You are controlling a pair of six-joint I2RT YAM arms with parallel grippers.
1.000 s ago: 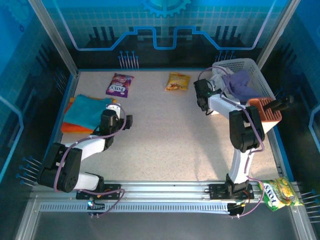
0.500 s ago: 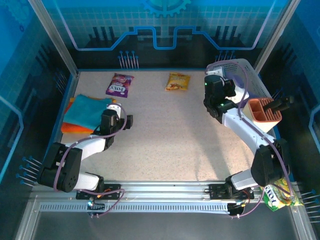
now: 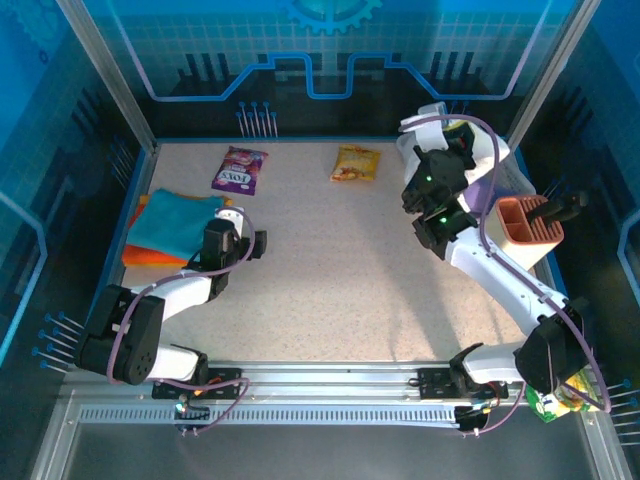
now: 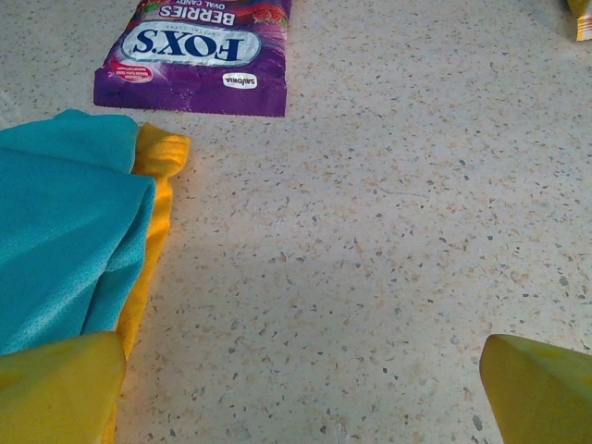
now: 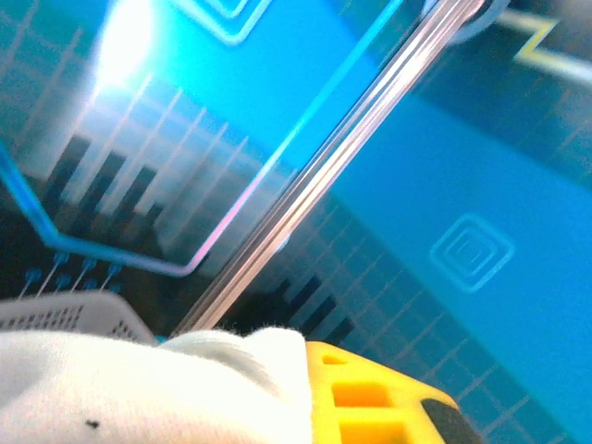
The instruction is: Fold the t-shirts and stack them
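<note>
My left gripper (image 3: 247, 240) sits low over the table (image 3: 340, 290), jaws spread wide with nothing between them, just beside the right edge of the teal t-shirt (image 3: 175, 220); it lies on the orange t-shirt (image 3: 140, 256) against the table's left edge. Purple packet (image 3: 240, 169) and yellow packet (image 3: 355, 163) lie near the far edge; a wide speckled top between the arms leaves room to move. My right gripper (image 3: 440, 135) is raised at the far right corner above the basket (image 5: 55, 314), jaws clamped tight on a bunch of the white t-shirt (image 5: 139, 388).
</note>
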